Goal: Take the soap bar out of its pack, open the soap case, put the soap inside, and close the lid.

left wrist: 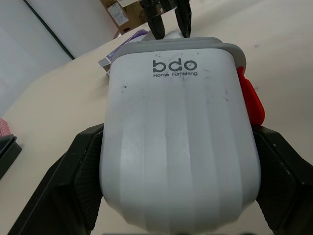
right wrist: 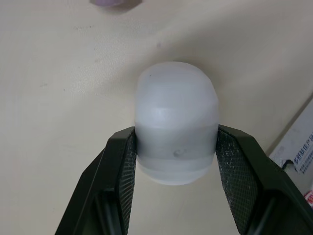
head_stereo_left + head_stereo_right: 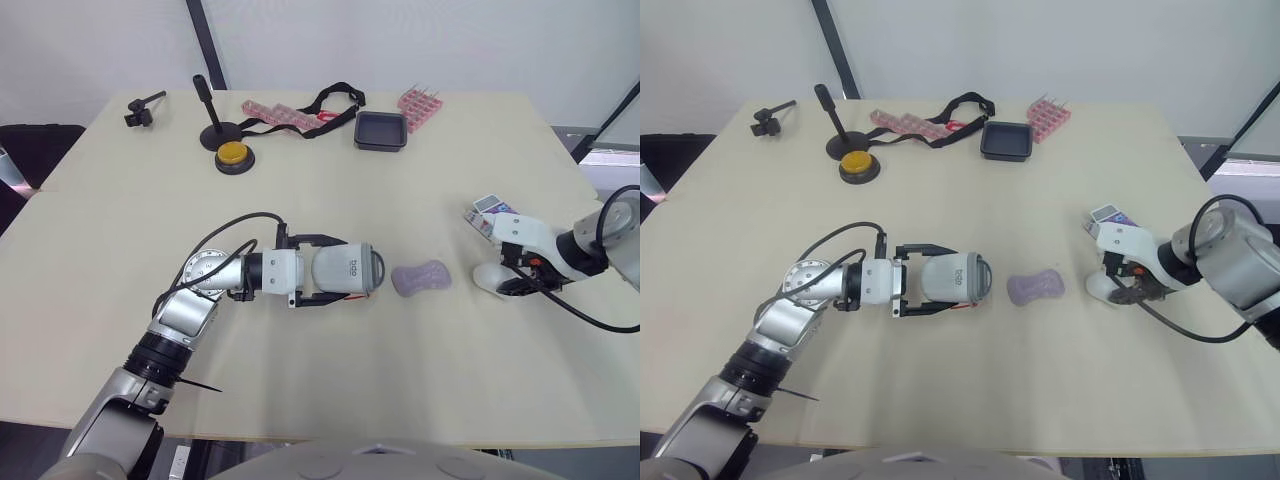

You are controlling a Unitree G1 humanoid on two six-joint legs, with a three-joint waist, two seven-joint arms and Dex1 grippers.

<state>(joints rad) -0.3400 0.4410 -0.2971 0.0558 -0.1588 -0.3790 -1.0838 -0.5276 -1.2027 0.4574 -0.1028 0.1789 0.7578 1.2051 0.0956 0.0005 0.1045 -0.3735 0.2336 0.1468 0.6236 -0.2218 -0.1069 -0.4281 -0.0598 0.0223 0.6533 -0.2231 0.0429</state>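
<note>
Gripping a white piece (image 2: 176,127), right jaws half-hide the soap pack (image 3: 488,207).

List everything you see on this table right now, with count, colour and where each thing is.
soap case: 1, grey-white with red latch, table centre, in the left gripper
soap bar: 1, lilac, on the table between the grippers
soap pack: 1, white and purple, beside the right gripper
rounded piece: 1, white, in the right gripper
tray: 1, black, far side
pink racks: 2, far side, either side of the tray
strap: 1, black, left of the tray
button: 1, yellow on black base, far left
stand: 1, black, behind the button
clamp: 1, black, far left corner
table: 1, beige
left gripper: black, part open
right gripper: black, part open
</note>
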